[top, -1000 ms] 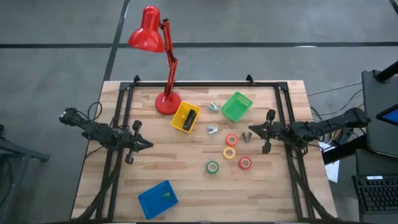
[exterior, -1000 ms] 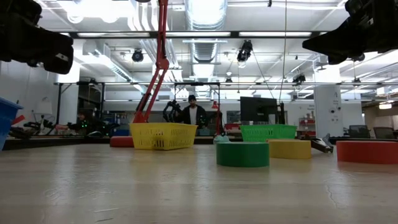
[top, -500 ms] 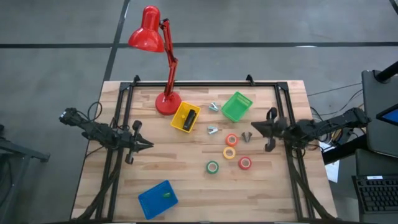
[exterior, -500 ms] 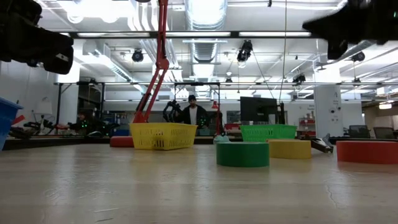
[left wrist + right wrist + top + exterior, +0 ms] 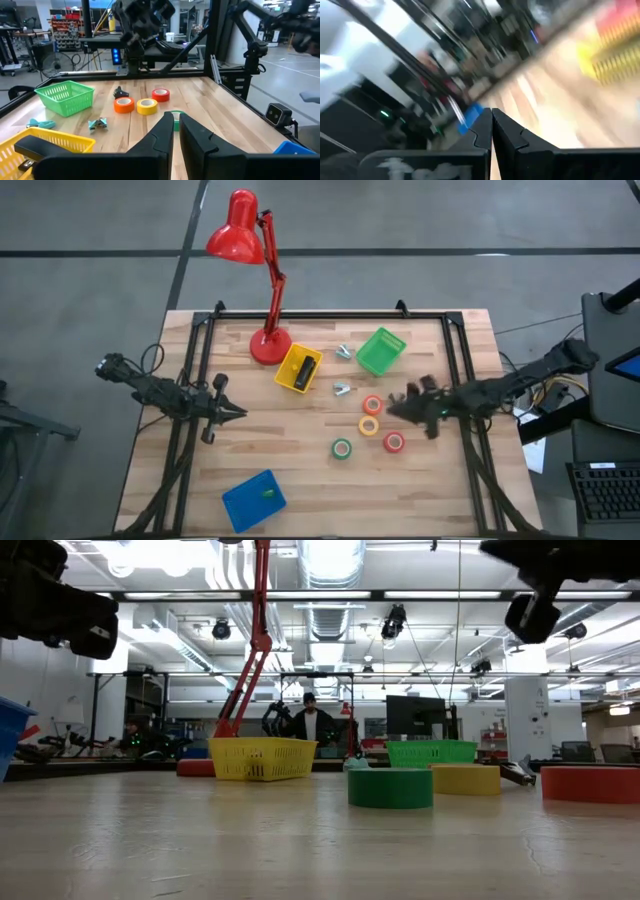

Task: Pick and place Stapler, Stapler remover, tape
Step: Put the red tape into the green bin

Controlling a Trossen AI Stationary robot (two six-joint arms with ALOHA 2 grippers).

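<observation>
The black stapler point(image 5: 305, 369) lies in the yellow bin point(image 5: 291, 378). The orange point(image 5: 372, 405), yellow point(image 5: 369, 425), green point(image 5: 342, 448) and red point(image 5: 394, 442) tape rolls lie flat on the table. Two silvery staple removers point(image 5: 344, 351) point(image 5: 342, 389) lie near the green basket point(image 5: 381, 350). A dark staple remover point(image 5: 120, 92) lies beside the orange roll. My right gripper point(image 5: 392, 408) is shut and empty, above the table just right of the orange and yellow rolls. My left gripper point(image 5: 238, 413) is shut and empty at the table's left.
A red desk lamp stands on its base point(image 5: 269, 346) at the far side, left of the yellow bin. A blue bin point(image 5: 253, 500) sits near the front edge. A black frame point(image 5: 330, 314) runs along the table's far edge and sides. A person point(image 5: 310, 722) stands far behind the table.
My right gripper has gone toward the table's front, from beside the dark staple remover to just right of the orange and yellow tape rolls, staying above the table. The tape rolls and other things have not moved.
</observation>
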